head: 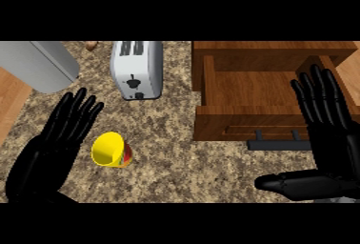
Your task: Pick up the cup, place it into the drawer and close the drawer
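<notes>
A yellow cup (110,150) with a red patch on its side lies tipped on the speckled counter (190,167), its mouth facing left and up. My left hand (53,145) stands open just left of it, fingers straight and pointing up, not touching it. The wooden drawer (243,112) is pulled open at the upper right, nothing visible inside, with a dark handle (277,142) on its front. My right hand (330,143) is open in front of the drawer's right part, fingers up, thumb sticking out to the left.
A silver toaster (137,69) stands behind the cup at the top centre. A grey rounded appliance (38,64) fills the upper left corner. Wooden surface shows at the far left edge (10,102).
</notes>
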